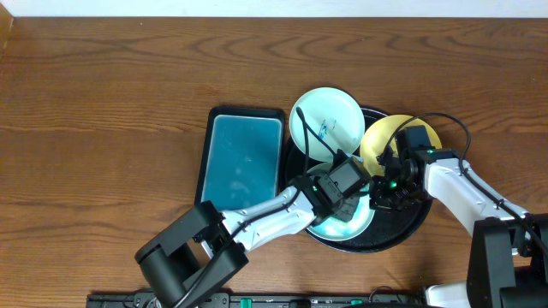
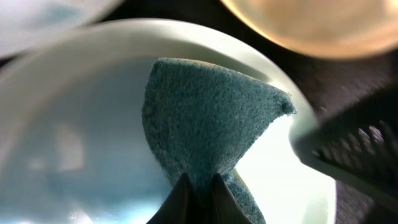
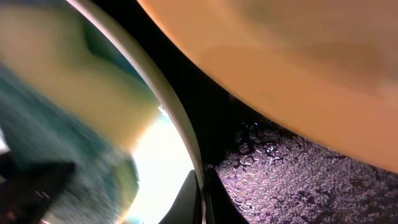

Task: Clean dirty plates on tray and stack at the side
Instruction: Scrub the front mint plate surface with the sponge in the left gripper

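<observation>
Pressing a teal sponge (image 2: pixel 211 124) onto the near pale plate (image 2: pixel 74 155) with the left gripper (image 2: pixel 199 198) clamped around it. Pinching that plate's rim with the right gripper (image 3: pixel 200 194), fingers closed on it. Set on the black tray (image 1: pixel 409 224), with a scribbled pale plate (image 1: pixel 326 120) and a yellow plate (image 1: pixel 383 137) at its far edge, beside a teal tray (image 1: pixel 244 158).

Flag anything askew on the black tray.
The far mint plate overhangs the rim of the black tray toward the teal tray, its scribbles unwiped. Nothing spilled or broken shows.
</observation>
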Robot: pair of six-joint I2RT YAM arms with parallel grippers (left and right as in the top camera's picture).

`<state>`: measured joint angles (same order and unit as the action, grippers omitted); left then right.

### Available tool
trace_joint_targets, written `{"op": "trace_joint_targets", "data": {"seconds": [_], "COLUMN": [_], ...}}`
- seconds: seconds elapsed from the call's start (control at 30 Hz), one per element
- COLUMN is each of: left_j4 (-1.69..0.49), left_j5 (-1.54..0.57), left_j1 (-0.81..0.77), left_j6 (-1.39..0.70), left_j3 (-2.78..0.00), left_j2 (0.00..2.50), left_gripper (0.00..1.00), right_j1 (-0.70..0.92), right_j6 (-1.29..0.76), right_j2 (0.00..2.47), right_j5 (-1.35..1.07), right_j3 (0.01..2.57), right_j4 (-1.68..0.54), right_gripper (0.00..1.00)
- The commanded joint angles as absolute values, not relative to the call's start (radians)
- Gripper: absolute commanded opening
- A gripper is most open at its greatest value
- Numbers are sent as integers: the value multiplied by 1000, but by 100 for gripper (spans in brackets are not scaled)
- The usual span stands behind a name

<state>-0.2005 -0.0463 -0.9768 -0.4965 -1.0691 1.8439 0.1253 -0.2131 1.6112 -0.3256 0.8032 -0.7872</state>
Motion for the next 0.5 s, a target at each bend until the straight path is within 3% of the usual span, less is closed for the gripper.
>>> {"op": "trace_joint_targets", "data": {"seconds": [0.0, 0.27, 0.4, 0.47], "left_j4": [-231, -324, -345, -375], "left_j5": [110, 97, -36, -38], "left_j1": [-903, -815, -815, -814], "left_j6": [-490, -434, -401, -400], "left_j3": [-1077, -1078, -1078, -1078], "left_j2": [1863, 1806, 1678, 1607], "left_gripper": [8, 7, 7, 8], "right_j1": [133, 133, 133, 133], "right_j6": [-224, -223, -223, -223], "right_j2": [1612, 1612, 1612, 1612], "right_j5": [-323, -323, -322, -322], "right_j3": [809, 809, 809, 809], "right_j4": [-791, -792, -780, -772], "right_gripper": [1, 1, 1, 6]}}
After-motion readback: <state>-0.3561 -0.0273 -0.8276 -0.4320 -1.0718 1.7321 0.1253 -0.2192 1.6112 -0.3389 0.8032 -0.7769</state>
